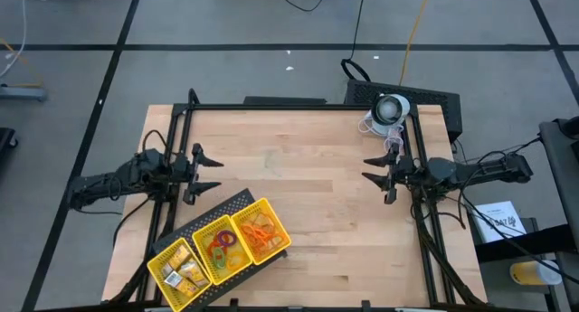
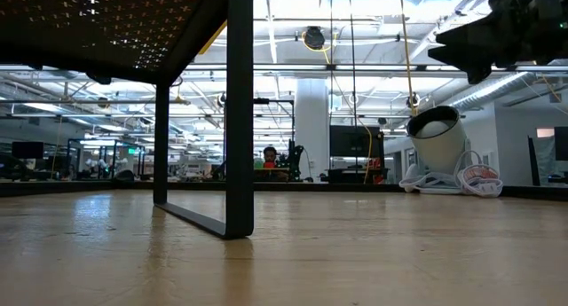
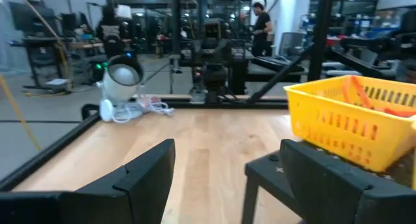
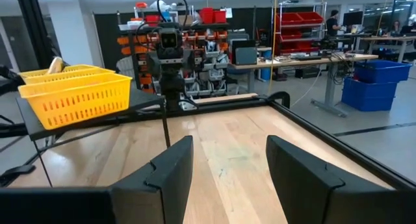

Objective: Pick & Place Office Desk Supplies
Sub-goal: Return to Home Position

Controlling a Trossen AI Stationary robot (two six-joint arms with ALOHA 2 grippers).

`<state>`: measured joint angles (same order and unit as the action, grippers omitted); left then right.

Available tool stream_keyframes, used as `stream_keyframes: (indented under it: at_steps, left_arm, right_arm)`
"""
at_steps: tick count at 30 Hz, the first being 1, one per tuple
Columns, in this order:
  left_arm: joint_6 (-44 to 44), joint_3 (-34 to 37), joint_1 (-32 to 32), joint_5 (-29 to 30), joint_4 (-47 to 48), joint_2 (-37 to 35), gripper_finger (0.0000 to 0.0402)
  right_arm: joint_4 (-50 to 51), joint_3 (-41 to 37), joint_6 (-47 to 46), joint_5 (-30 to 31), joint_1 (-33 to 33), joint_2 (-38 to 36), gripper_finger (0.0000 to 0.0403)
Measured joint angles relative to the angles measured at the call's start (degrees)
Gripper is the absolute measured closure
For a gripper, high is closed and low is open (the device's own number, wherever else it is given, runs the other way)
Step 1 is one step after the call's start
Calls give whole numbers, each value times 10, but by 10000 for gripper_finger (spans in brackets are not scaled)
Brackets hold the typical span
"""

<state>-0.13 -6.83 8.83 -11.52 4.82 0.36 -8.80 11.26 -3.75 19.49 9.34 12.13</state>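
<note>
Overhead looks straight down; low and wrist views skim the shared table (image 1: 317, 212).

- tray (image 3: 338, 126): bright yellow, slotted mesh walls
- rubber bands (image 1: 262, 231): orange
- rings (image 1: 220, 242): red, green and purple mix
- blocky pieces (image 1: 181, 271): yellow-gold
- desk (image 1: 308, 185): pale wood, stripy plank grain
- shelf (image 1: 222, 206): black, dotted with tiny holes
- floor (image 1: 90, 23): grey, black lines
</note>
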Motion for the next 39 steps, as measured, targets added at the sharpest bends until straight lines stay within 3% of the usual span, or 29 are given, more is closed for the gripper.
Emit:
stream_keyframes:
  at_steps: [8, 15, 19, 39]
  left_arm:
    - [12, 0, 10, 1, -13, 0, 117]
    - [28, 19, 10, 1, -43, 0, 117]
    - [30, 44, 10, 1, -88, 0, 117]
    - [44, 60, 10, 11, -80, 0, 117]
  right_arm:
    - [-11, -32, 9, 1, 0, -13, 216]
    - [-95, -100, 3, 2, 0, -14, 216]
    - [-78, -101, 4, 0, 0, -11, 216]
    - [-76, -104, -3, -1, 0, -12, 216]
